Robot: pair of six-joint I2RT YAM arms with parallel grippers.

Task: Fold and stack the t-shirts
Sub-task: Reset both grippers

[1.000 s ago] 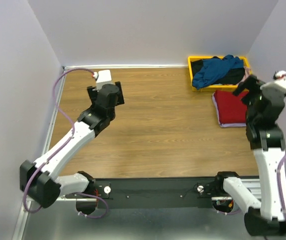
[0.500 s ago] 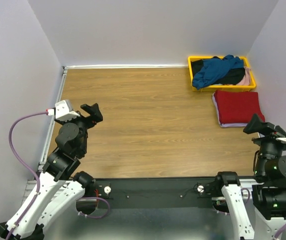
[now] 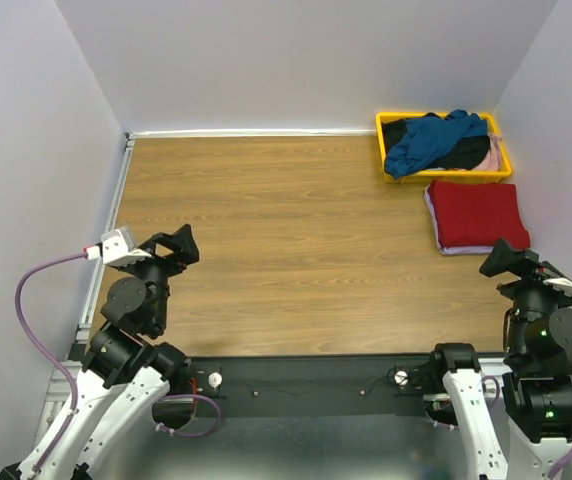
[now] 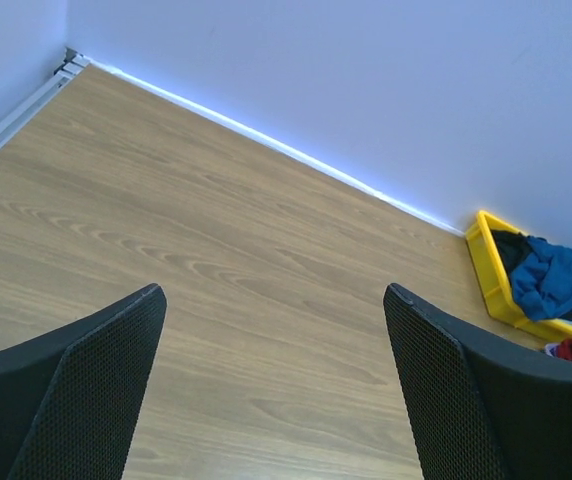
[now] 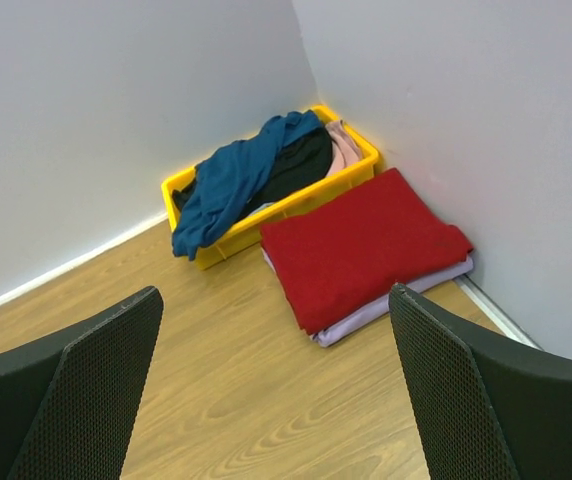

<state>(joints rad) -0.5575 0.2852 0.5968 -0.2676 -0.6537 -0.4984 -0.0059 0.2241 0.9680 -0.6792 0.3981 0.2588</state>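
Note:
A folded dark red t-shirt (image 3: 476,212) (image 5: 361,240) lies on a folded lavender t-shirt (image 3: 455,249) (image 5: 396,300) by the right wall. Behind the stack, a teal blue t-shirt (image 3: 428,138) (image 5: 228,182), a black one (image 3: 463,153) (image 5: 301,160) and a pale pink one (image 3: 492,153) (image 5: 344,140) are heaped unfolded in the yellow tray (image 3: 380,124) (image 5: 271,213). My left gripper (image 3: 178,246) (image 4: 271,295) hangs open over bare wood at the near left. My right gripper (image 3: 506,258) (image 5: 276,295) is open, just short of the stack's near edge. Neither holds anything.
Grey walls close in the wooden table (image 3: 296,230) on the left, back and right. The yellow tray (image 4: 486,268) with the teal shirt (image 4: 556,280) shows far off in the left wrist view. A purple cable (image 3: 36,300) loops from the left wrist.
Both arms have drawn back toward the near edge: the left from the far left corner, the right from over the red stack. Both now hang high by their bases.

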